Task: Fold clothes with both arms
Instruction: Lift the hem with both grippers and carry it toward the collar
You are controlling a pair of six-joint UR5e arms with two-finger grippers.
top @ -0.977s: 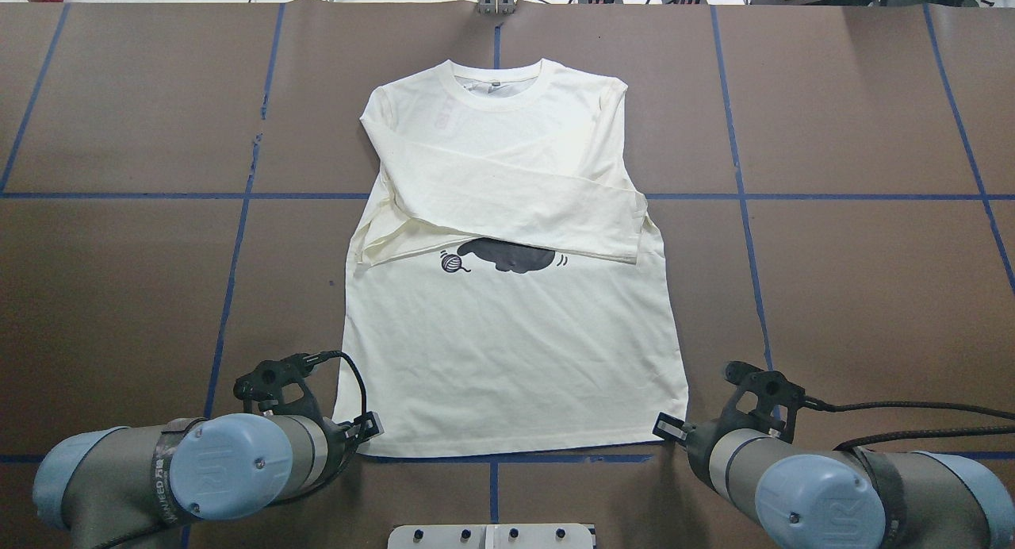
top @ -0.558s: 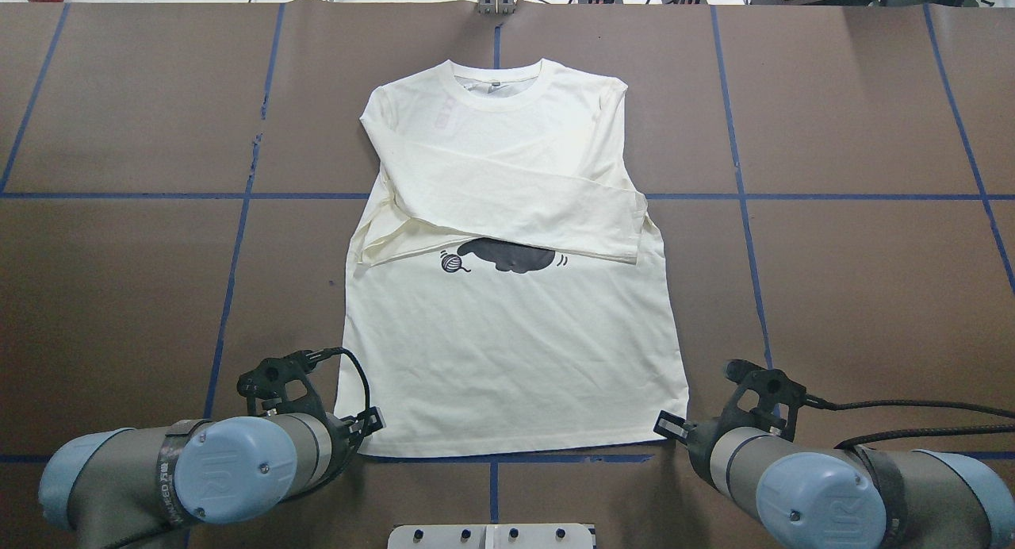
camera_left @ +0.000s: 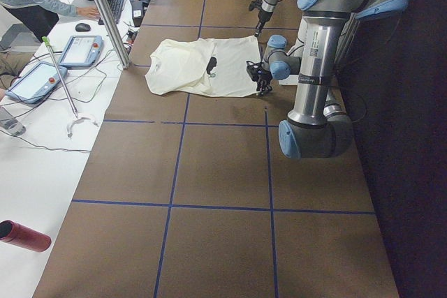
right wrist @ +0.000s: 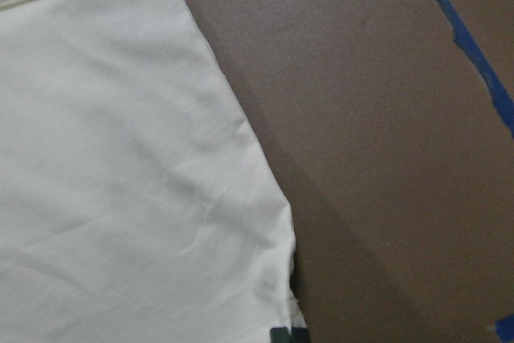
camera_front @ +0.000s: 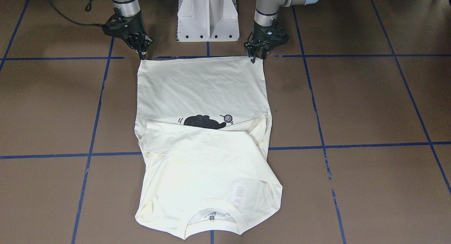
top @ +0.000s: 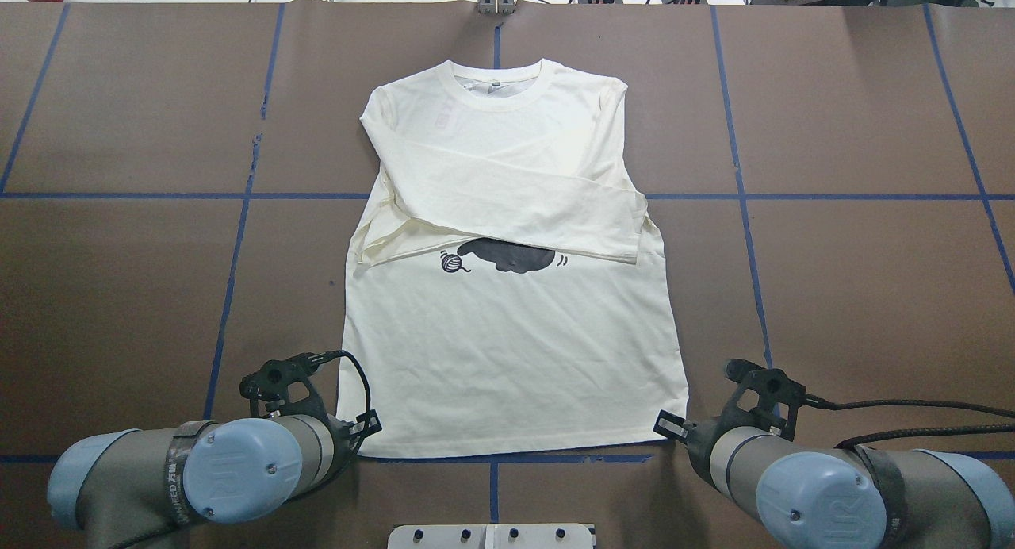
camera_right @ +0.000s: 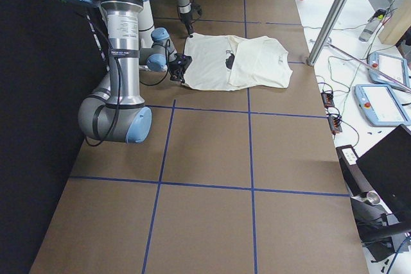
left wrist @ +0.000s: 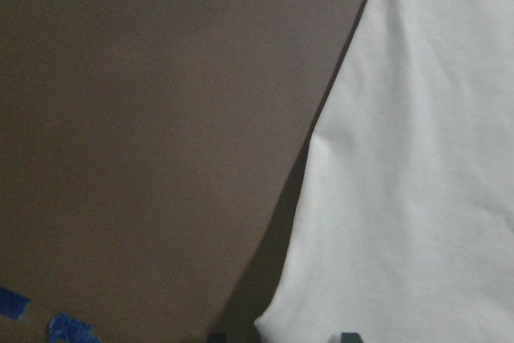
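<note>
Shirt [top: 507, 358] flat; near hem corners at left gripper [camera_front: 255, 56], fingers parted astride cloth, and right gripper [camera_front: 143, 54], opening indiscernible.

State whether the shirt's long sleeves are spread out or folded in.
Folded in: both sleeves lie crossed over the T-shirt, partly covering its cat print.

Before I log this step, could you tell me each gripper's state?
Left gripper: open, straddling the T-shirt hem corner.
Right gripper: closed on the other hem corner.
</note>
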